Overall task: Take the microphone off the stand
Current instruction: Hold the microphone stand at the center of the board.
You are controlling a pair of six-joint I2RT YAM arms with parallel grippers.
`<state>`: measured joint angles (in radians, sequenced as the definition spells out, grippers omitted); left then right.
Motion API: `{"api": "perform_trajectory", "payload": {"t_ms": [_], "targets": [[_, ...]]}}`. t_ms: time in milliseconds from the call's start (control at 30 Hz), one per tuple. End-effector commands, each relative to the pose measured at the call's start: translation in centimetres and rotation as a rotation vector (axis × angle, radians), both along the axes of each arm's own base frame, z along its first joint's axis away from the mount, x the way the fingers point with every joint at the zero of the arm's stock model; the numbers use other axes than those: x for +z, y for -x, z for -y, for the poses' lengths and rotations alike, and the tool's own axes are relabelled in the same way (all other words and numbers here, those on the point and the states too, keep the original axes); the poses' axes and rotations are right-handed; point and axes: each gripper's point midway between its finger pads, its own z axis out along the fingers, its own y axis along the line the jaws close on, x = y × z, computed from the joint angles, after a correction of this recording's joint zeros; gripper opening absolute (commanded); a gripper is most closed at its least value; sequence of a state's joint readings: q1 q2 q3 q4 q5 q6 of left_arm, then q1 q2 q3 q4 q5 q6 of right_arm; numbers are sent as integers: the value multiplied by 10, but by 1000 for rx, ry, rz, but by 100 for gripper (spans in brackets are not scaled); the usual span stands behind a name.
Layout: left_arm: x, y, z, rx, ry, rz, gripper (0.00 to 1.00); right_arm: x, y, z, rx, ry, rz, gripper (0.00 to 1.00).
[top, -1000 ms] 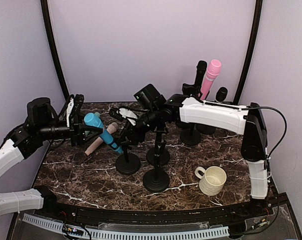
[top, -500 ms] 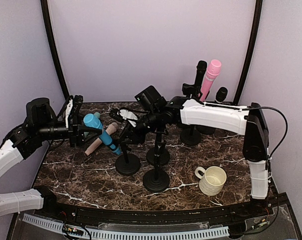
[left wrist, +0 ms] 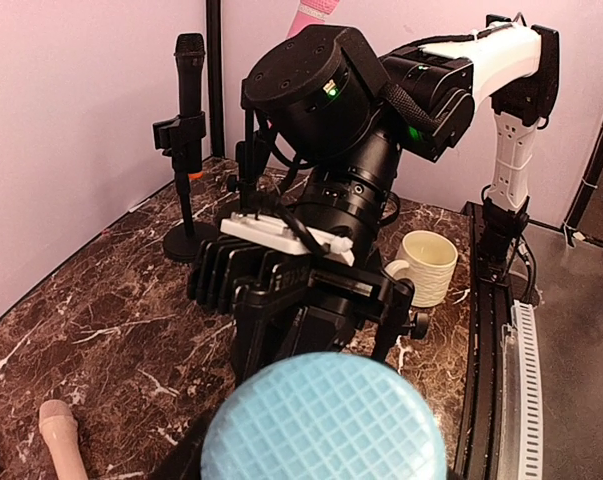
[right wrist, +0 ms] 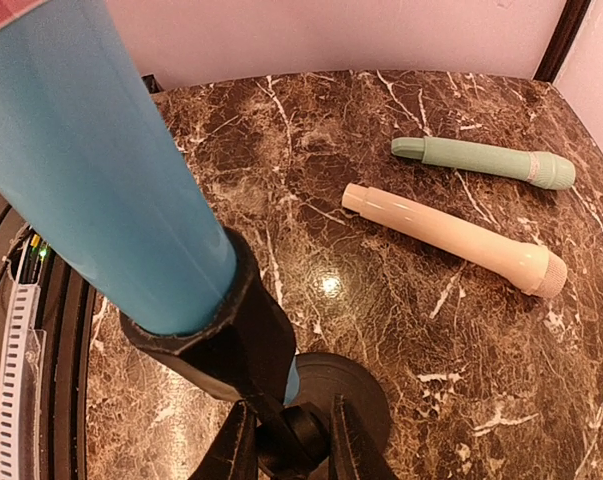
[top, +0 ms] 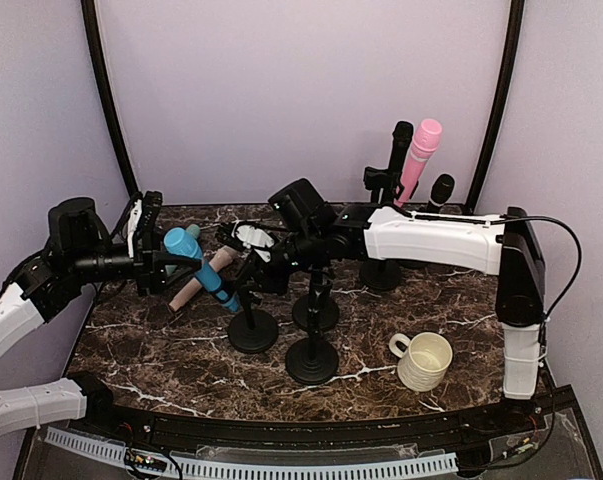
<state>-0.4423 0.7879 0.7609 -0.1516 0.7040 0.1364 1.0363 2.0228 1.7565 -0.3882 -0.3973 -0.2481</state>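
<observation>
A blue microphone leans to the left in the clip of a black stand. My left gripper holds it just under the head, and in the left wrist view the mesh head hides the fingers. My right gripper reaches in from the right. In the right wrist view its fingers press on both sides of the stand's black joint, under the clip that holds the blue microphone's body. The stand's round base rests on the marble.
Two empty stands are right of the held one. At the back right stand a pink microphone and black ones. A cream cup sits front right. Beige and green microphones lie on the table.
My right gripper's fingers have closed in on the stand's joint and the right arm has shifted slightly right and toward the front. The left gripper and the blue microphone have hardly moved.
</observation>
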Motion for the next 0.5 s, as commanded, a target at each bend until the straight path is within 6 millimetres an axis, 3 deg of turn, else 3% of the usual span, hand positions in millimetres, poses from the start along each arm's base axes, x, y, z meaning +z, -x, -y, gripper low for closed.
{"api": "perform_trajectory", "payload": {"t_ms": [0, 467], "targets": [[29, 4, 0, -16, 68, 90, 0, -25, 35, 3, 57, 62, -59, 0], [42, 9, -7, -12, 86, 121, 0, -41, 34, 13, 43, 111, -45, 0]]}}
